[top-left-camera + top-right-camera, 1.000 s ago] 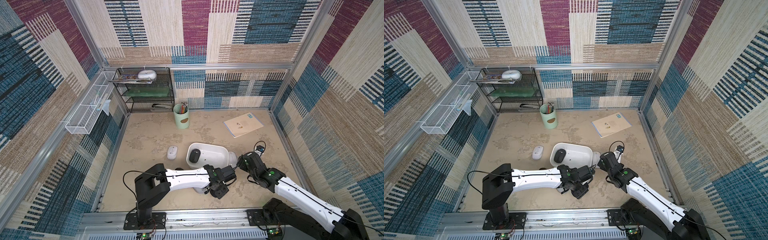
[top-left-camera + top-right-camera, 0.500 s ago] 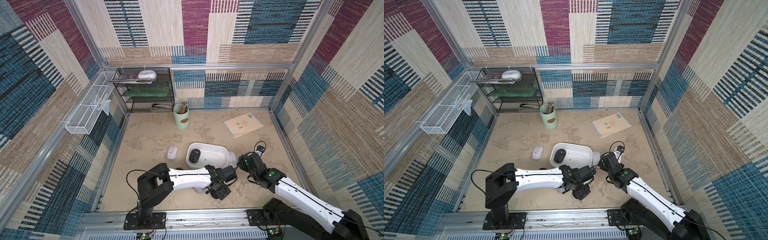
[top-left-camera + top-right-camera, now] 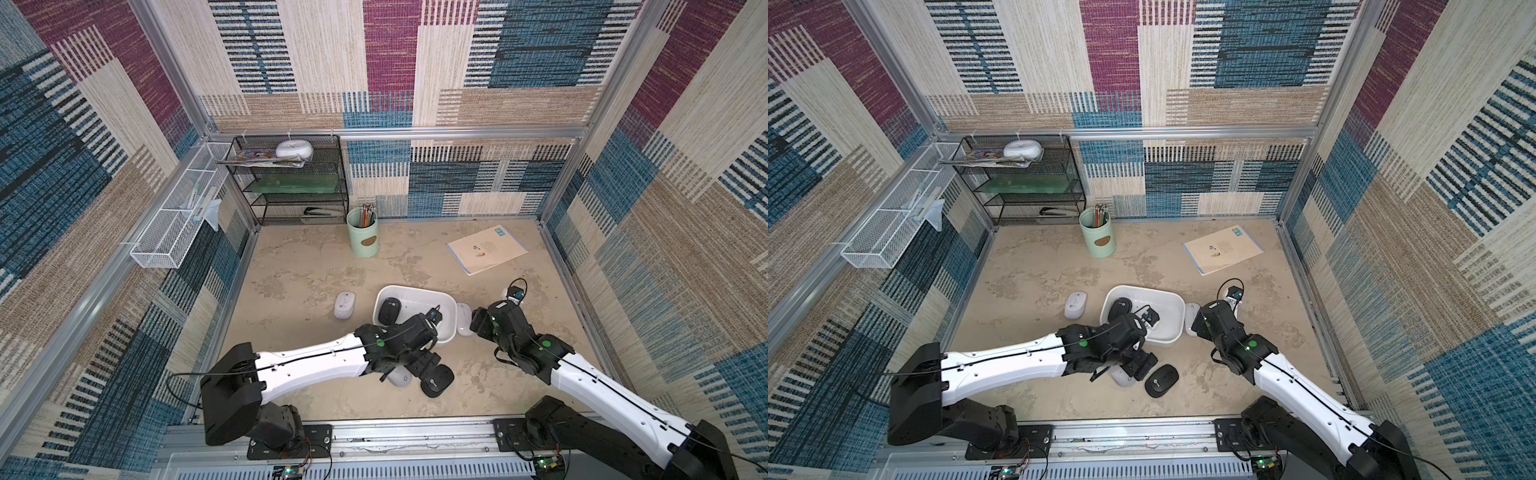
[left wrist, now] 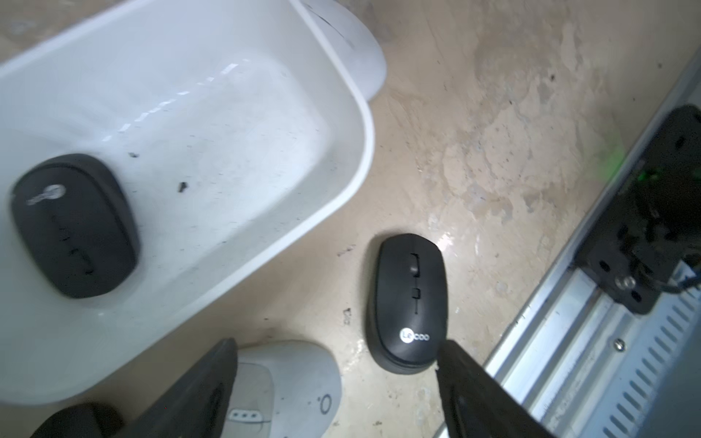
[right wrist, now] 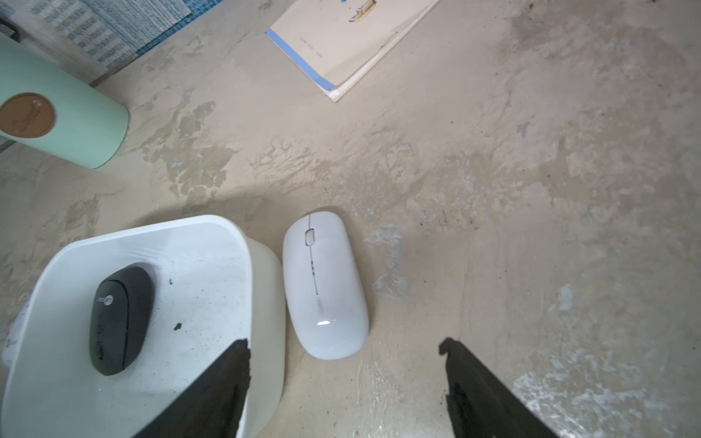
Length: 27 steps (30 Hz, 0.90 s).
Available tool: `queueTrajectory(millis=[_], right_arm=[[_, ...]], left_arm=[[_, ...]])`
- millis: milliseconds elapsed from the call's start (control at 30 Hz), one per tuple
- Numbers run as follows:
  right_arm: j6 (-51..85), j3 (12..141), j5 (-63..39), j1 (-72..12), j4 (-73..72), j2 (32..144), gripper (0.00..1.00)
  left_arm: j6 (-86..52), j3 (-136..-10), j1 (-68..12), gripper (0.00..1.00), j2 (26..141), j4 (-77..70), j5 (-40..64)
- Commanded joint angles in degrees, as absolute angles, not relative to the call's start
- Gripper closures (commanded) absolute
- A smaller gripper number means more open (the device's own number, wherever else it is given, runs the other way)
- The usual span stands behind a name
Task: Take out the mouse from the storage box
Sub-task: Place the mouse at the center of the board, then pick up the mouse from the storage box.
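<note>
Left wrist view: left gripper [image 4: 335,349] spread, empty. In a top view, matte black oval plastic mouse [image 3: 1161,380] lies at its 4 o'clock, long axis and nose toward 1 o'clock.

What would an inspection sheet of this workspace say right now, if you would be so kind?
Surface: table worn and blotchy, no spills seen.
Job's things: storage box upright, black mouse inside; second black mouse out on the table near the front; left white mouse, right white mouse and near white mouse also outside.
Clutter: pen cup, booklet.
Hands: left hand open, empty, beside the second black mouse; right hand open, empty, by the right white mouse.
Cables: black lead along the left arm; none seen on the table.
Surroundings: wire shelf, mesh basket, patterned walls.
</note>
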<state>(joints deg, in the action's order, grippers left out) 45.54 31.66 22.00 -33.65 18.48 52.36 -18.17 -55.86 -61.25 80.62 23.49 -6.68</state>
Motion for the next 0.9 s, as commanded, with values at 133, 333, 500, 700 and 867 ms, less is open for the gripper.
queueTrajectory(millis=[133,333,500,700,867], right_arm=[[40.69,35.57,15.69,-34.38,15.2,56.12,0.17],[40.28,39.39,15.24,-39.46,12.17,62.96,0.17],[39.07,45.18,16.58,-44.68,11.44,71.52,0.17],[37.66,53.97,15.5,-49.04,11.03,83.79,0.17],[37.15,64.79,13.69,-50.45,16.09,95.36,0.17]], left_arm=[[-25.61,-44.38,-49.27,0.08,65.39,18.05,-13.96],[-29.63,-36.61,-42.65,0.03,56.38,16.11,-17.89],[-29.88,-32.59,-40.27,0.01,51.84,15.09,-20.25],[-28.52,-29.31,-39.12,0.0,48.03,13.76,-22.14],[-27.98,-26.87,-38.76,0.0,45.0,12.51,-23.23]])
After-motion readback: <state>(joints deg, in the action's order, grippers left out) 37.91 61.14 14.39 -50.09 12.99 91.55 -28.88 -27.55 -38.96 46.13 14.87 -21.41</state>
